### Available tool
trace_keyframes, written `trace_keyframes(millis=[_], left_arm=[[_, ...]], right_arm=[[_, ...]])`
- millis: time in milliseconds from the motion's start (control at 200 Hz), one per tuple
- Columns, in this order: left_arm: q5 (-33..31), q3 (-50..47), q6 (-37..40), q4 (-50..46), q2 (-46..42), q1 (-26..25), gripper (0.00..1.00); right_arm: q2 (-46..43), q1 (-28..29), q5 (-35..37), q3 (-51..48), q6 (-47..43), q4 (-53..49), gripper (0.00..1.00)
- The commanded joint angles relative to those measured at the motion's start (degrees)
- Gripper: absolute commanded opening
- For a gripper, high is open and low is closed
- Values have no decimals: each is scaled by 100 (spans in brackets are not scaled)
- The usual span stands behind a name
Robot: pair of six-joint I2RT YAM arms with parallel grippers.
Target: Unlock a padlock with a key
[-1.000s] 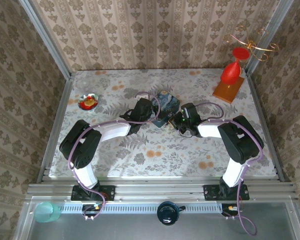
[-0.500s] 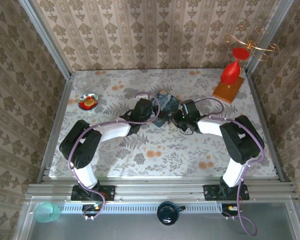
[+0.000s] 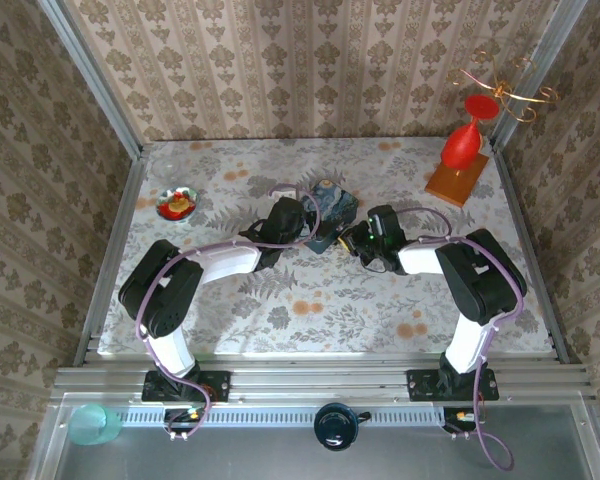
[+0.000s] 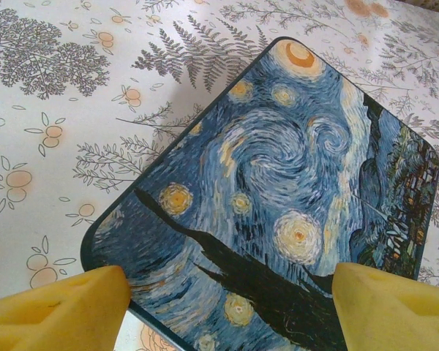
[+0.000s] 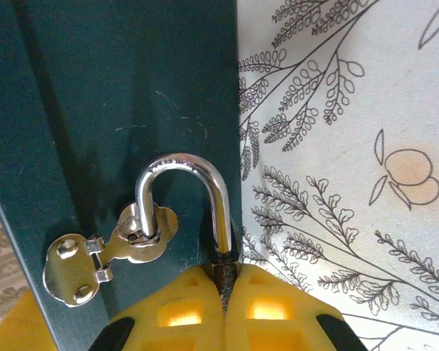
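Note:
The blue swirly-painted tin (image 4: 278, 183) lies mid-table, also seen as the tin (image 3: 330, 208) from above. My left gripper (image 4: 230, 311) is open. Its yellow fingers (image 4: 58, 311) stand wide apart over the tin's near end. On the tin's dark side wall, the padlock's silvery shackle (image 5: 184, 191) is hooked through a metal hasp (image 5: 106, 252). My right gripper (image 5: 223, 296) is shut on the padlock's small dark body (image 5: 223, 272), most of which its fingers hide. From above, the right gripper (image 3: 352, 240) sits at the tin's near right corner. The key is out of view.
A small dish (image 3: 177, 203) with red and yellow contents sits at the far left. A red vase-like object on a wooden block (image 3: 458, 170) stands at the far right. The flowered table (image 3: 310, 300) is open between the arms and the near edge.
My right gripper moved slightly away and then back beside the tin's corner, still holding the padlock. The left arm and the tin have barely moved.

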Motion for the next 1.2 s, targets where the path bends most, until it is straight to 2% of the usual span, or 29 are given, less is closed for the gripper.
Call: trace_keyframes(millis=[0,60,185,335,700,900,1195], left_arm=[[-55,-355,-269,-1153,163,28,76],[-62,-364,-277,-1140,165,31,76],[-71,-355,-277,-1146,186,38,76],[-98,-383,-272,-1139,164,45,76],[-85,-338,-232,-1157,173,53,76],[148,-355,-156,-1063,18,70,76],[124,-712,65,-1340,-898,353,77]], right_arm=[[86,-155,147,-182,581,475,0],[13,-95,167,-106,438,239,0],[-395,110,755,308,-528,-1480,0],[-446,113,1224,464,-1082,-2489,0],[-253,202,1698,1005,-1833,-3212,0],[-94,230,1285,1346,-2032,-3186,0],[107,828,1206,1626,-2368,-3384,0]])
